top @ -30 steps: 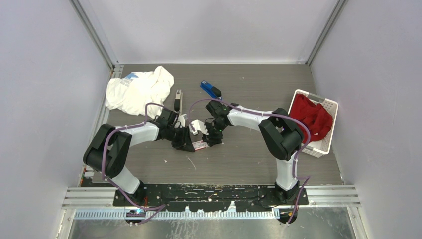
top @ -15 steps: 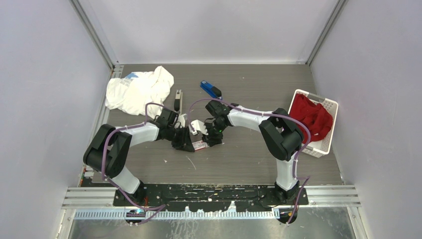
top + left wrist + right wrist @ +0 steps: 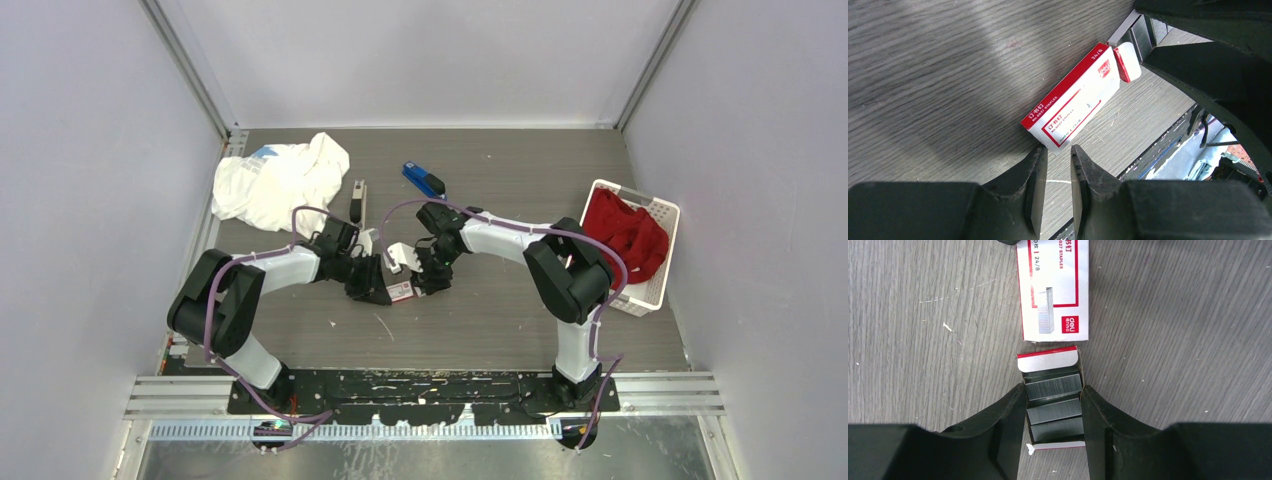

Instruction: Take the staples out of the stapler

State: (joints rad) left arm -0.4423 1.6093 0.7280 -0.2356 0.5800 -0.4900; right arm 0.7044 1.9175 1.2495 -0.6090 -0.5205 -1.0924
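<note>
Steel staples [image 3: 1054,407]; both wrist views

Glossy card box [image 3: 1053,290], metallic staples [image 3: 1054,405], matt wood-grain table [image 3: 923,315], perhaps laminate.

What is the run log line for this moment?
right end effector: shut on staple tray | left end effector: slightly open, empty, at staple box | blue stapler: untouched

The white-and-red box [image 3: 1053,295] runs off the right wrist view at 12 o'clock, and the right gripper [image 3: 1054,391] covers both side walls of the tray [image 3: 1048,361] of staples [image 3: 1055,427]. From above, it and the left gripper [image 3: 378,285] hide most of the box; the blue stapler [image 3: 423,180] at their 12 o'clock is too small to read.
</note>
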